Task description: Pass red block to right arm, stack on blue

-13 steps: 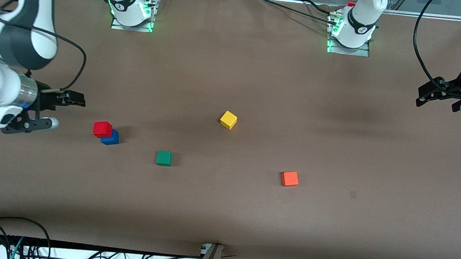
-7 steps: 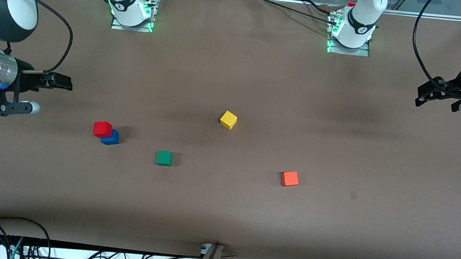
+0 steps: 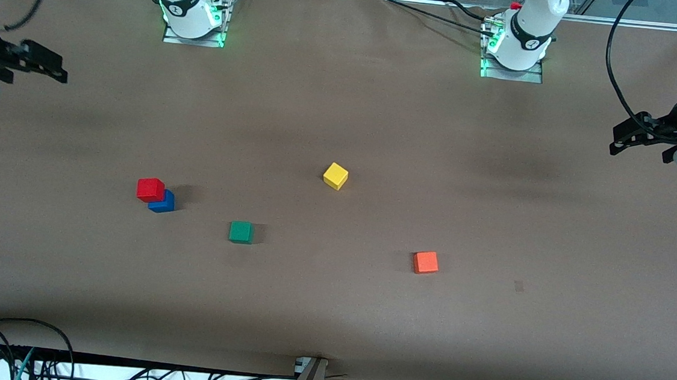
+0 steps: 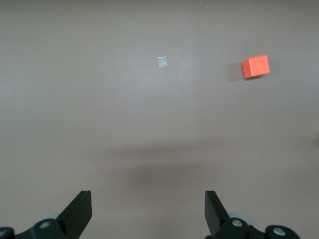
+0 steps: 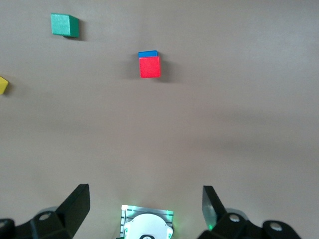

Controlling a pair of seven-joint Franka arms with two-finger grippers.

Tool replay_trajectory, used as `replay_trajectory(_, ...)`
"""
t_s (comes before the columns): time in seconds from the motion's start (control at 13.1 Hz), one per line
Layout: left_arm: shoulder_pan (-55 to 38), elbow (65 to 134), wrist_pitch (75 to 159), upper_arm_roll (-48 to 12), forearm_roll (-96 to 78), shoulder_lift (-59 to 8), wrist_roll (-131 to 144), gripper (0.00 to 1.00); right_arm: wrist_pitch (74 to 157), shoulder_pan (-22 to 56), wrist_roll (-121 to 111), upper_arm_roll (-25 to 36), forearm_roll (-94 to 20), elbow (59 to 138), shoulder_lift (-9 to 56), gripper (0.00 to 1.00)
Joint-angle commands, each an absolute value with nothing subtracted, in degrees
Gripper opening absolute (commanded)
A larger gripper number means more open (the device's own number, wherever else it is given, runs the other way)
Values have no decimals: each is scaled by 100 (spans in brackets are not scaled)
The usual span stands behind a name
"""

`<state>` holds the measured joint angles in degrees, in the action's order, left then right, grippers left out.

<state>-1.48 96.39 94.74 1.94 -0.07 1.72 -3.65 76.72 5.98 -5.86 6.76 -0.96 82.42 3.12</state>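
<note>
Nearest the front camera sits the orange-red cube [image 3: 426, 262], at about four o'clock from the table's [image 3: 329, 310] middle, with the green cube [image 3: 241, 232] at about seven o'clock. Farther back, toward the right arm's end at roughly nine o'clock, the red block [image 3: 150, 190] rests on the blue cube [image 3: 163, 203], slightly offset. The yellow cube [image 3: 335, 176] lies near the centre. The left gripper [image 3: 639, 136] hangs over the table edge at three o'clock, fingers [image 4: 79, 214] spread apart, empty. The right gripper [image 3: 19, 62] hovers at ten o'clock, fingers [image 5: 77, 204] apart, holding nothing.
</note>
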Motion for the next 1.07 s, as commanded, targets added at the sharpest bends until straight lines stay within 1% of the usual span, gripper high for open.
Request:
replay_trajectory(0.0, -167, 9483, 9352, 176, 149, 114, -343, 100, 7760, 221, -536, 396, 9, 8674, -210, 100)
replay_trajectory(0.31, -167, 9483, 9343, 176, 141, 114, -343, 100, 7506, 193, -483, 237, 79, 8727, -290, 100)
replay_trajectory(0.53, -167, 9483, 9351, 176, 141, 114, -343, 100, 7365, 202, -562, 290, 140, 8447, 25, 100)
replay_trajectory(0.99, -167, 9483, 9343, 176, 141, 114, -343, 100, 7392, 211, -554, 290, 211, 8385, 105, 100)
